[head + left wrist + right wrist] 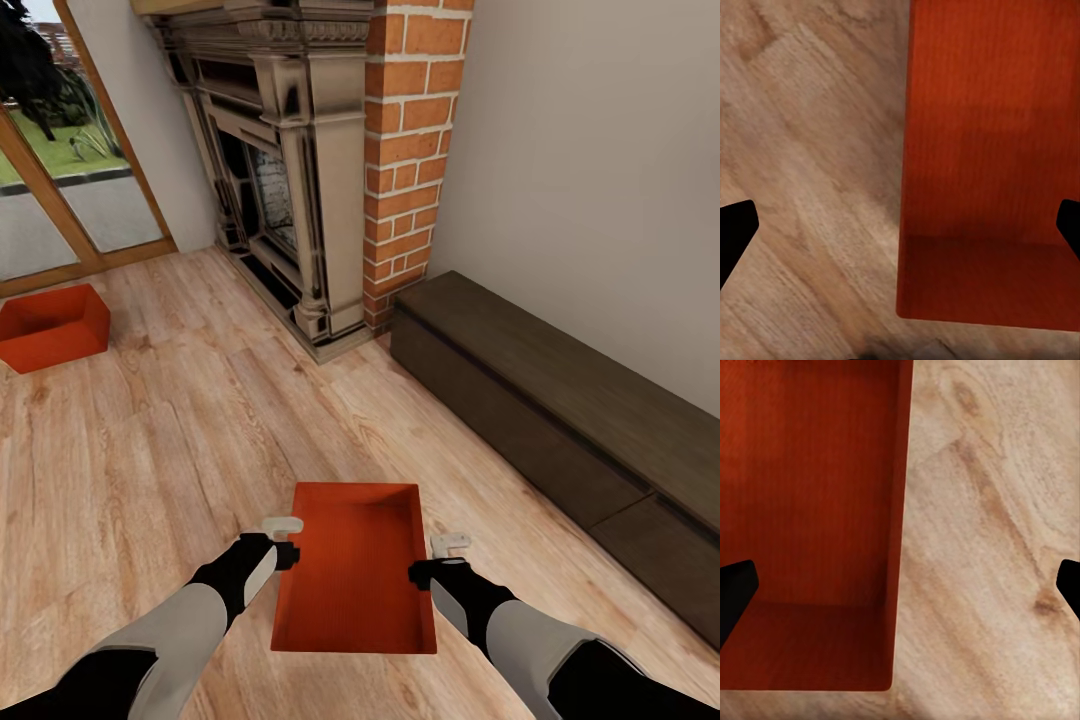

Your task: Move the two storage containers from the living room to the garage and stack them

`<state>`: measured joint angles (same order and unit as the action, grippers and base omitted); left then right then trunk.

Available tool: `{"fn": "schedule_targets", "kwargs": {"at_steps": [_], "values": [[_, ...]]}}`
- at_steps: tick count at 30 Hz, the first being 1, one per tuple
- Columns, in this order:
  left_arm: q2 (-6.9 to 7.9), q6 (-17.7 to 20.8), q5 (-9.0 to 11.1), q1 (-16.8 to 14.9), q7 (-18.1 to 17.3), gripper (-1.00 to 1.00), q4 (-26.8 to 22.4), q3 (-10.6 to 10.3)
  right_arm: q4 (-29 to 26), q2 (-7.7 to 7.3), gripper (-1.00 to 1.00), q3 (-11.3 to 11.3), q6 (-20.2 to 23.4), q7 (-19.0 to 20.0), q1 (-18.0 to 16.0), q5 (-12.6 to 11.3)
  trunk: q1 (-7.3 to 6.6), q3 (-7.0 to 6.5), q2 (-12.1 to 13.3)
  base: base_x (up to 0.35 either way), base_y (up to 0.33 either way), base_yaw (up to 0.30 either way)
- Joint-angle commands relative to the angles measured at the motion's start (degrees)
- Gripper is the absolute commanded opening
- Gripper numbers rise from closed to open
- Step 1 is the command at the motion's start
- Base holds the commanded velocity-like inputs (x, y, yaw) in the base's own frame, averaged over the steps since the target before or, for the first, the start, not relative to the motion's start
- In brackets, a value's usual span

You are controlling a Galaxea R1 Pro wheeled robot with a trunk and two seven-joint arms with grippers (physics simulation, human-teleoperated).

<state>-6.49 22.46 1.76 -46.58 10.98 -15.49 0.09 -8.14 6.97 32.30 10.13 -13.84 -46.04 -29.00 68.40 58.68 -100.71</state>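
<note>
Item: near storage container [356, 570], red-orange open-top bin, on the light wood-plank floor [180, 440] of the living room, directly ahead between both arms; long axis runs away from the robot toward the fireplace [280, 170], mouth upward, walls upright. Second storage container [50, 325]: well apart at far left, near the glazed door [60, 190], long axis crosswise to the first, also mouth up. Left gripper [288, 540]: over the bin's left long wall, fingers spread wide in the left wrist view, one dark fingertip [735, 232] over bare floor and the other over the interior, the wall between them; gripping nothing. Right gripper [440, 560]: mirrored over the right long wall, likewise spread and empty, with a fingertip [735, 589] over the bin's inside. Dark low bench [560, 430] along the right-hand wall. Risks, as judged: thin tapered walls may slip from a shallow pinch; uneven closing could skew or tip the bin; unequal lifting might tilt it.
</note>
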Motion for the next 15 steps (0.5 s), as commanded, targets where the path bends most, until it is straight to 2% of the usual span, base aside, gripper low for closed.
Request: {"fn": "schedule_targets", "kwargs": {"at_steps": [1, 8, 13, 15], "values": [[-0.05, 0.30, 0.19, 0.00, 0.22, 1.00, -0.13, 0.00, -0.13, -0.02, 1.00, 0.48, 0.35, -0.36, -0.02, -0.36, 0.00, 0.04, -0.02, 0.000, 0.000, 0.000], [-1.12, 0.35, 0.09, 0.00, 1.19, 1.00, -0.15, 0.00, -0.13, -0.03, 1.00, 0.48, 0.15, -0.36, -0.02, -0.36, 0.00, 0.04, -0.02, 0.000, 0.000, 0.000], [-1.24, 0.39, 0.10, -0.01, 1.21, 1.00, -0.13, 0.00, -0.13, -0.03, 1.00, 0.48, 0.07, -0.36, -0.02, -0.36, 0.00, 0.04, -0.02, 0.000, 0.000, 0.000], [-1.30, 0.39, 0.12, 0.00, 1.12, 1.00, -0.11, 0.00, -0.13, -0.03, 1.00, 0.48, 0.06, -0.33, -0.02, -0.36, 0.43, 0.40, -0.82, 0.000, 0.000, 0.000]]}}
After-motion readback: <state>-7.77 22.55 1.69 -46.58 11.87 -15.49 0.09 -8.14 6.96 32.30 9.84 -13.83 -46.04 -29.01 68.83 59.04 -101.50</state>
